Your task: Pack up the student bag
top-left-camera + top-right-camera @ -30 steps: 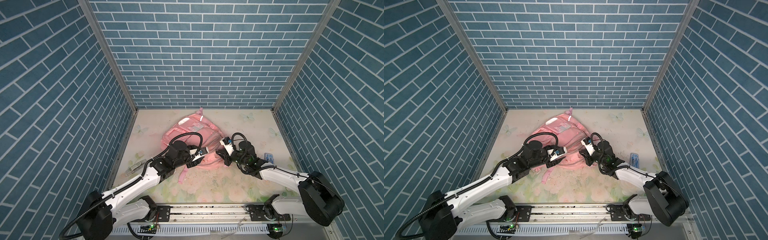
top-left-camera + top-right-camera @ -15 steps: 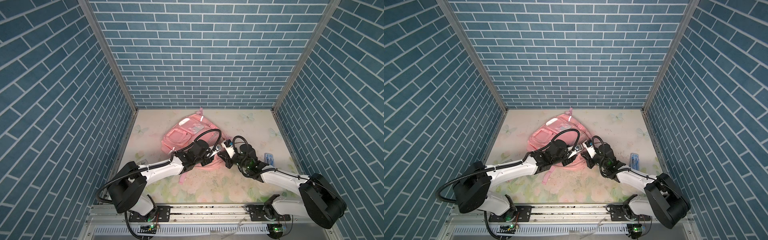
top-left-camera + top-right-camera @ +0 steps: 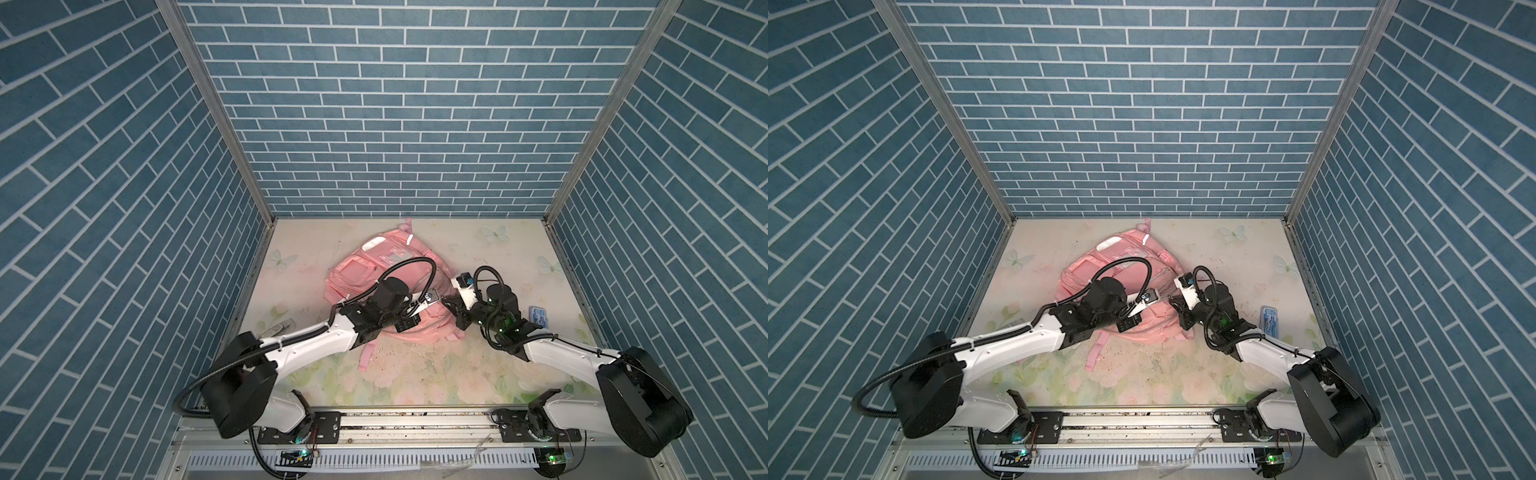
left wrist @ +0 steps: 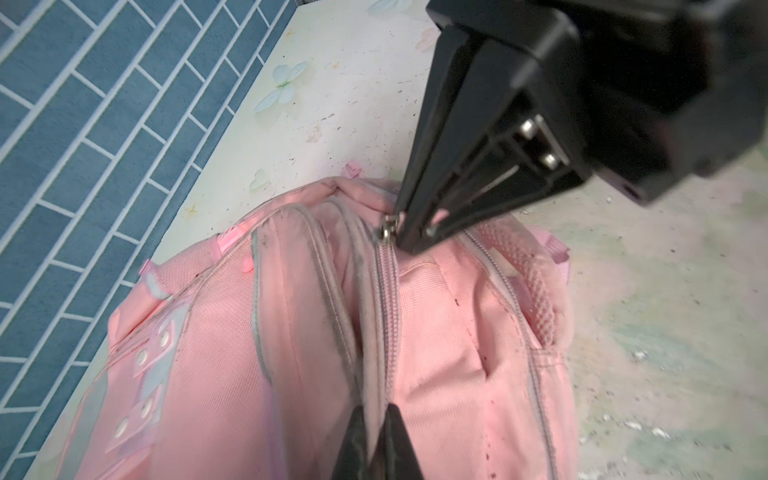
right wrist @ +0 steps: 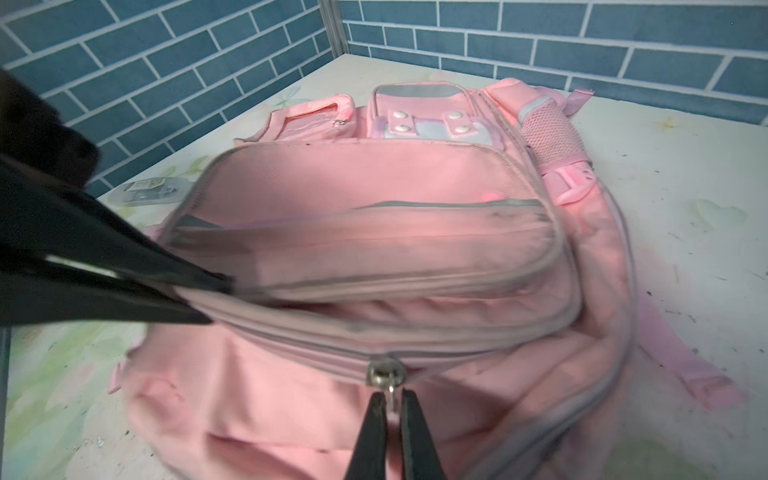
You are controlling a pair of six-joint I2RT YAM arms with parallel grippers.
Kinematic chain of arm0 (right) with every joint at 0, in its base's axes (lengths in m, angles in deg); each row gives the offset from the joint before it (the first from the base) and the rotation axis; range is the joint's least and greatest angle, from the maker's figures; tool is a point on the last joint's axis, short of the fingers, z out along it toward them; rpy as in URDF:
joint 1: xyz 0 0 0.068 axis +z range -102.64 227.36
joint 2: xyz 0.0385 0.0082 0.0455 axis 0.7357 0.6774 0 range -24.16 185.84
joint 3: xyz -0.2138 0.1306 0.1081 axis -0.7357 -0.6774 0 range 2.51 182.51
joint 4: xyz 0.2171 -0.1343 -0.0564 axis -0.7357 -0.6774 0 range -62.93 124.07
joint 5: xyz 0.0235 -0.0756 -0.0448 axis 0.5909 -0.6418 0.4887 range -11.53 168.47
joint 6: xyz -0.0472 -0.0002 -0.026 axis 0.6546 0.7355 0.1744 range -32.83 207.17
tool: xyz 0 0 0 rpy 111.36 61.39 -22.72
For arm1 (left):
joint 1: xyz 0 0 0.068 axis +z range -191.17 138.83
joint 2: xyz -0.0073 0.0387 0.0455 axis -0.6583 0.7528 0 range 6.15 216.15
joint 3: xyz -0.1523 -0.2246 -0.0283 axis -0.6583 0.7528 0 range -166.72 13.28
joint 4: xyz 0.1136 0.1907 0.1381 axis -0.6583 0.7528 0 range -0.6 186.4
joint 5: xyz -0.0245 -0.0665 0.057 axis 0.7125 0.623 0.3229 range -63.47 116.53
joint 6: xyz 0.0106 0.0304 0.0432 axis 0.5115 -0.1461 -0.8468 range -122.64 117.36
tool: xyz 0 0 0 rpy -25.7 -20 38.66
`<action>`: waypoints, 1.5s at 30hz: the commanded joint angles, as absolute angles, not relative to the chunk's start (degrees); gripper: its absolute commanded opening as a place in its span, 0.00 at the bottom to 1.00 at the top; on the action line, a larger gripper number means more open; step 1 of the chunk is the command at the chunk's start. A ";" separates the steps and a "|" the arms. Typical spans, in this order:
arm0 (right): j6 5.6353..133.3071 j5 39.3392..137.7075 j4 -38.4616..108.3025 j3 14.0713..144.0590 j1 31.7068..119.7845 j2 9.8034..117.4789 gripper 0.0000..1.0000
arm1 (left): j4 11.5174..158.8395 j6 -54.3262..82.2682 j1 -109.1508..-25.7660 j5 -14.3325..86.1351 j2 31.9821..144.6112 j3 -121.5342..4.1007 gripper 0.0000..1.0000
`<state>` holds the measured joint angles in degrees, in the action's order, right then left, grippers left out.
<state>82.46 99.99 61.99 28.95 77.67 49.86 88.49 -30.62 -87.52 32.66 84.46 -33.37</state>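
Soft pink backpack (image 3: 360,272), slumped front-up on the table (image 3: 478,374), centre toward 12 o'clock; silver-white strips on front pockets, strap (image 3: 365,356) trailing toward 6 o'clock.

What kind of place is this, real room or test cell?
Most likely a staged robot test cell, not a real room: blue brick-print wall panels joined by metal corner posts, a floral-print tabletop, and two robot arms on a base rail working a pink backpack.
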 commanded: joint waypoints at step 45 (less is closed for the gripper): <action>85.32 104.76 63.46 30.91 83.60 50.99 0.00 | 82.73 -21.09 -92.50 24.34 91.99 -35.64 0.20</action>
